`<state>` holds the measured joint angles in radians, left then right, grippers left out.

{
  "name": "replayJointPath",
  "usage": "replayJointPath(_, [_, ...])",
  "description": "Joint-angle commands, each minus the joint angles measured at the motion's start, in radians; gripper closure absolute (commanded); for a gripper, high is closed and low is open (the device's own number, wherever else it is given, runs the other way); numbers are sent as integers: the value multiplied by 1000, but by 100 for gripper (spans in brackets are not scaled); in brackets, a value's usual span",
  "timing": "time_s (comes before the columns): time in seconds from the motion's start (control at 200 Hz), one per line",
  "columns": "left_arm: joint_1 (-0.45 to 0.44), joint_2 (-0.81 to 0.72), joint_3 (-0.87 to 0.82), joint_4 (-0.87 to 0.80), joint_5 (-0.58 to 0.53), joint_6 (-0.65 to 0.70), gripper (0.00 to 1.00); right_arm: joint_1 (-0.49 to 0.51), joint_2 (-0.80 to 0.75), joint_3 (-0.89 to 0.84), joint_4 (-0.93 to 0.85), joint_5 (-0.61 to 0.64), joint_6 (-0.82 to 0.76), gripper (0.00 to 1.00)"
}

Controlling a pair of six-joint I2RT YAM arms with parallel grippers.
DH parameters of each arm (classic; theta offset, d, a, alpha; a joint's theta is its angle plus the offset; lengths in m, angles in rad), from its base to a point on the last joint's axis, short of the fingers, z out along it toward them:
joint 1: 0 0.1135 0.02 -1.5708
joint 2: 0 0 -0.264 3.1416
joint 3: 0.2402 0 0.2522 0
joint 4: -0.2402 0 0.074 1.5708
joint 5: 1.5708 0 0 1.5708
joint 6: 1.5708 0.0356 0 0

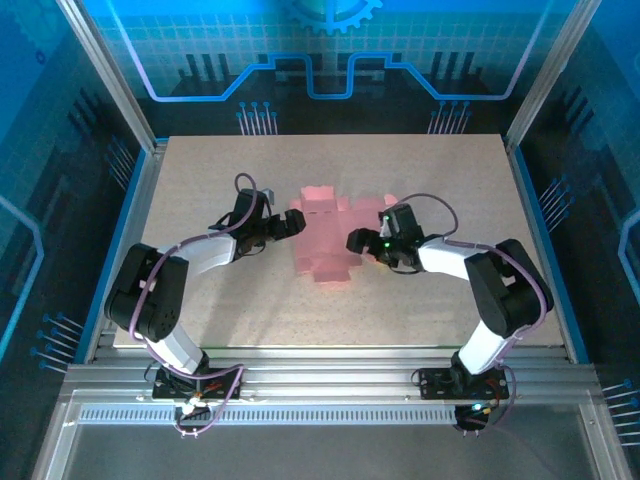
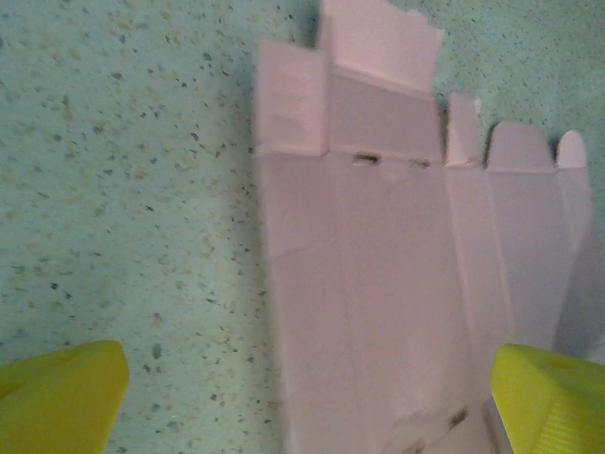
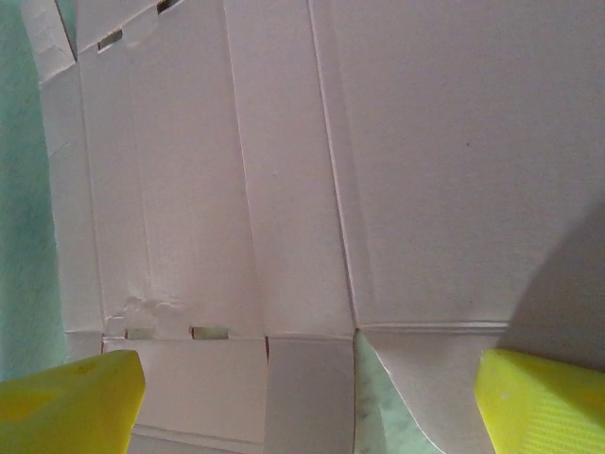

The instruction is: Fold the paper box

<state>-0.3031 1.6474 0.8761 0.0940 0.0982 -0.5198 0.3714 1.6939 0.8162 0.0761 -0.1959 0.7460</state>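
Paper box flat, unfolded, mid-desk. Arms bent, reaching inward: left end effector at box's 9 o'clock edge, right end effector at 3 o'clock (both spread wide, gripping nothing).

Open table around flat paper box

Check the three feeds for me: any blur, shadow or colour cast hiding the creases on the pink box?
Top external: sharp and evenly lit, with soft shadows on the table beside the paper box. Left wrist: soft, slightly blurred, greenish cast on the table, creases faint. Right wrist: creases crisp, but a dark shadow covers the card at lower right.
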Motion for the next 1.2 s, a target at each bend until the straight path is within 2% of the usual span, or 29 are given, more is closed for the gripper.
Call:
replayJointPath(0.0, [-1,-15,57,-48,-67,109,1,-89,74,41,-122,22,-74,7])
replayJointPath(0.235, [12,108,238,-123,-40,240,1,-233,231,291,-215,-64,-135,8])
replayJointPath(0.44, [-2,252,438,-179,50,281,6,-204,78,236,-139,-72,-202,7])
replayJointPath(0.535, [-12,327,531,-167,118,271,14,-172,-26,155,-104,-15,-191,7])
replayJointPath(0.595, [-26,388,616,-187,178,284,24,-168,-91,84,-61,3,-155,7])
replayJointPath(0.765, [-93,584,904,-346,234,406,43,-169,-250,-79,-20,24,-104,7])
replayJointPath(0.82, [-106,663,1028,-417,248,416,45,-168,-297,-113,-35,34,-102,7])
replayJointPath(0.946, [-112,830,1253,-562,240,351,54,-170,-396,-161,-92,61,-111,7])
replayJointPath(0.986, [-111,866,1300,-586,227,325,60,-171,-421,-171,-112,68,-110,7])
replayJointPath(1.196, [-111,971,1407,-633,211,202,72,-126,-562,-262,-120,142,43,12])
